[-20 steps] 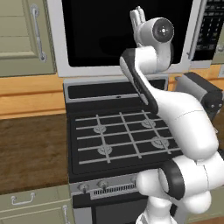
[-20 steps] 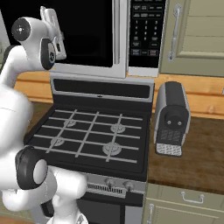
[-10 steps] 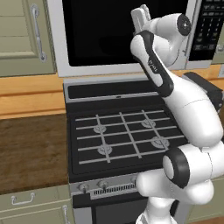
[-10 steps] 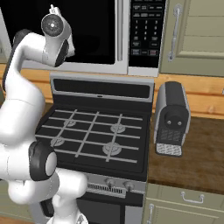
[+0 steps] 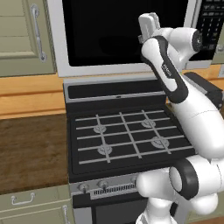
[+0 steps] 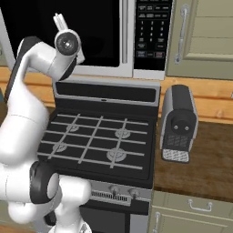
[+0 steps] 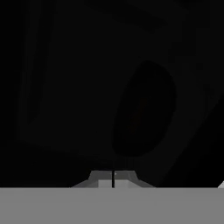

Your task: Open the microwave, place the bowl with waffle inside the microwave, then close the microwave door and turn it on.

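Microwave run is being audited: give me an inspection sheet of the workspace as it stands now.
Surface: stove grates bare; wooden counter beside it.
Job's things: microwave above stove, door shut; a dim round shape behind the glass, contents cannot be told.
Clutter: grey coffee machine on the counter.
Grippers: gripper shut, empty, raised before the door glass.
Cables: nothing seen.
Surroundings: beige cabinets flank the microwave.

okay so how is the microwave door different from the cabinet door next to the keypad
The microwave door is a wide black glass window in a silver frame; the cabinet door is a solid beige panel. The microwave door's handle is a long silver bar, the cabinet door's a short curved pull. Both are shut, with vertical handles.
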